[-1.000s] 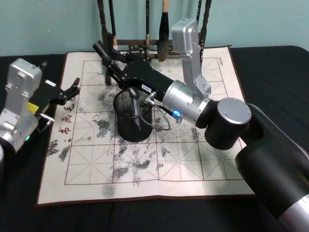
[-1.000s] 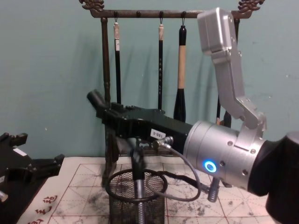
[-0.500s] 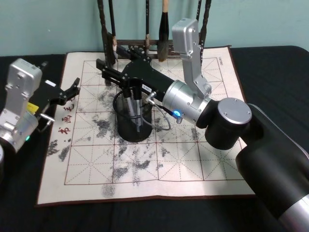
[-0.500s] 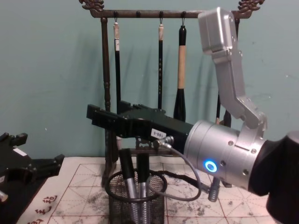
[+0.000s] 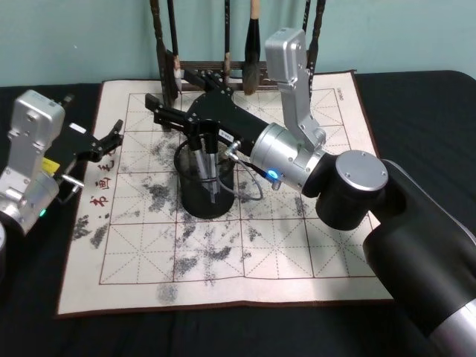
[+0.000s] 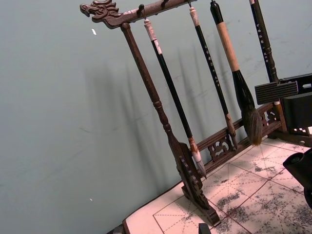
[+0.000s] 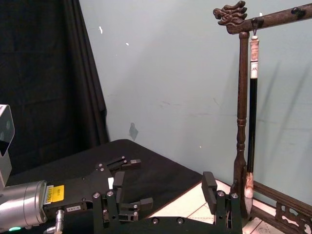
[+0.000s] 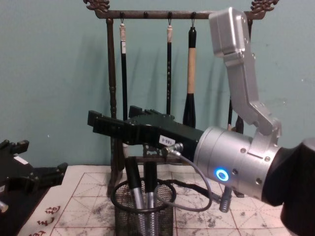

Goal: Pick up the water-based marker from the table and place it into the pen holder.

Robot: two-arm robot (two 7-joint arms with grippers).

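Note:
The pen holder is a black mesh cup standing on the white, red-gridded mat. Two grey pens with black caps stand inside it. The water-based marker is the left one in the chest view, and in the head view it leans just under the gripper. My right gripper hovers right above the holder, open and holding nothing. In the right wrist view its fingers stand wide apart. My left gripper rests open at the mat's left edge.
A tall brown wooden brush rack with several hanging brushes stands at the mat's back edge, close behind the right gripper. The dark table surrounds the mat. A thin cable loops from the right wrist beside the holder.
A second ago the right gripper held the marker tilted over the holder. Its fingers have spread, and the marker now stands in the holder beside the other pen. The left arm has not moved.

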